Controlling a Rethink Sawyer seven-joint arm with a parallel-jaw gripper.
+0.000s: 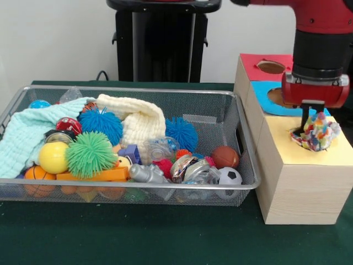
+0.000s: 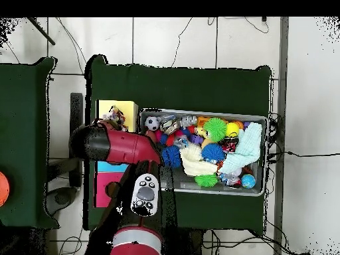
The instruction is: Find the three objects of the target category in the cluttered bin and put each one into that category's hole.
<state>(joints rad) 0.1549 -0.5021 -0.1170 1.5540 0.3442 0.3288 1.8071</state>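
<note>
My gripper [image 1: 311, 130] hangs over the yellow end of the wooden box [image 1: 300, 187], at its hole. It is shut on a bunched multicoloured cloth [image 1: 319, 131] that stands up out of the yellow hole, its lower part inside; one dark finger [image 1: 304, 117] shows on its left side. In the overhead view the cloth [image 2: 114, 118] peeks out beside the red arm [image 2: 116, 146] on the yellow panel [image 2: 125, 108]. In the wire bin [image 1: 246, 144] lie a cream knitted cloth [image 1: 139, 118] and a mint cloth [image 1: 26, 135] among toys.
The box top also has a red panel with a hole [image 1: 271, 67] and a blue panel with a hole [image 1: 275, 97]. The bin holds blue [image 1: 101, 124] and green [image 1: 90, 154] spiky balls, a yellow ball [image 1: 53, 157], a soccer ball [image 1: 230, 176], a brown ball [image 1: 225, 157].
</note>
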